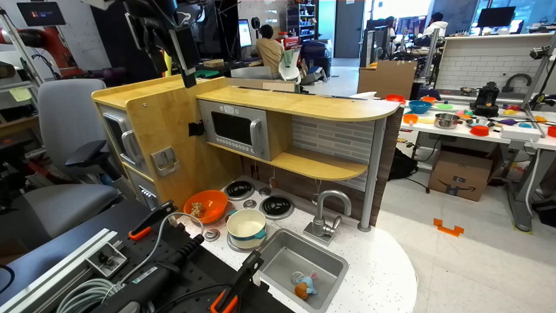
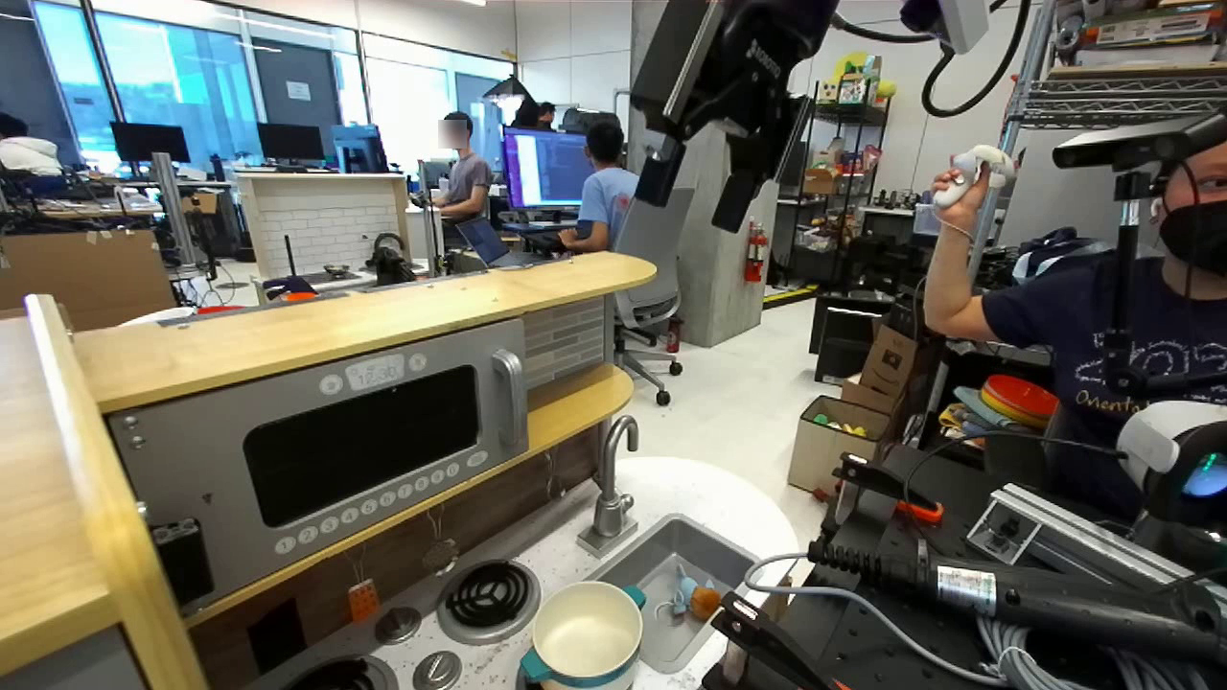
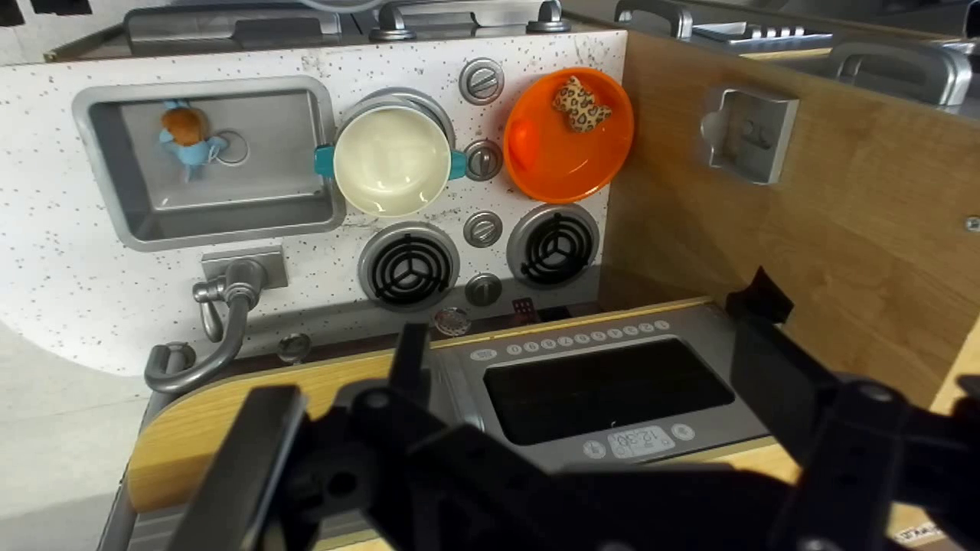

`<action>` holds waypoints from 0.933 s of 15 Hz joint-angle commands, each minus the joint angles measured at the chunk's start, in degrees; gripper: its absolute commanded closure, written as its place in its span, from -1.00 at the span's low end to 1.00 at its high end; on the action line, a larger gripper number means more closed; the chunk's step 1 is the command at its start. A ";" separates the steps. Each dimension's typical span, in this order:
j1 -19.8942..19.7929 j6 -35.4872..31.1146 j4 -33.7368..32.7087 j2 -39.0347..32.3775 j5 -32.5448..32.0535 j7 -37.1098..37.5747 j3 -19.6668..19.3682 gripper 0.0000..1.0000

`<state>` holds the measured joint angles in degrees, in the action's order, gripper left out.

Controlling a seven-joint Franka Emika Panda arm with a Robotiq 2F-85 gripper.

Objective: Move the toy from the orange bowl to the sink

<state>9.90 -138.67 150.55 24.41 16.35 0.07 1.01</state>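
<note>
The orange bowl (image 3: pixel 566 168) sits on the toy kitchen counter, against the wooden side panel; it also shows in an exterior view (image 1: pixel 216 203). A small leopard-print toy (image 3: pixel 582 105) lies in it, also seen in an exterior view (image 1: pixel 197 210). The grey sink (image 3: pixel 268 138) shows in both exterior views (image 1: pixel 282 256) (image 2: pixel 714 544). A blue toy with a brown-orange part and a ring (image 3: pixel 187 138) lies in the sink. My gripper (image 3: pixel 583 344) is open and empty, high above the wooden shelf in both exterior views (image 1: pixel 176 71) (image 2: pixel 698 196). The bowl is out of view in an exterior view.
A pale pot with teal handles (image 3: pixel 392 161) stands between bowl and sink. The grey faucet (image 3: pixel 243 285) rises behind the sink. The toy microwave (image 3: pixel 612 390) and wooden shelf (image 1: pixel 299 102) overhang the counter's back. Black clamps (image 1: pixel 243 278) edge the near table.
</note>
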 commanded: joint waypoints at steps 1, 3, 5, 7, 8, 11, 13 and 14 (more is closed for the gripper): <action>-0.52 0.25 -0.11 0.04 0.23 -0.16 0.48 -1.00; -0.52 0.25 -0.11 0.04 0.23 -0.16 0.48 -1.00; -0.52 0.25 -0.11 0.04 0.23 -0.16 0.48 -1.00; -0.67 -0.03 0.10 0.30 -0.09 0.46 0.85 -1.00; -1.08 -0.37 0.34 0.49 -0.89 1.72 1.56 -1.00; -1.96 -2.36 1.37 0.13 -2.88 5.91 4.25 -1.00; -2.14 -4.32 2.66 -0.30 -4.24 9.19 6.48 -1.00; -1.97 -5.54 3.40 -0.94 -4.88 10.64 7.64 -1.00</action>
<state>8.92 -140.07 151.96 24.39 13.94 5.90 5.00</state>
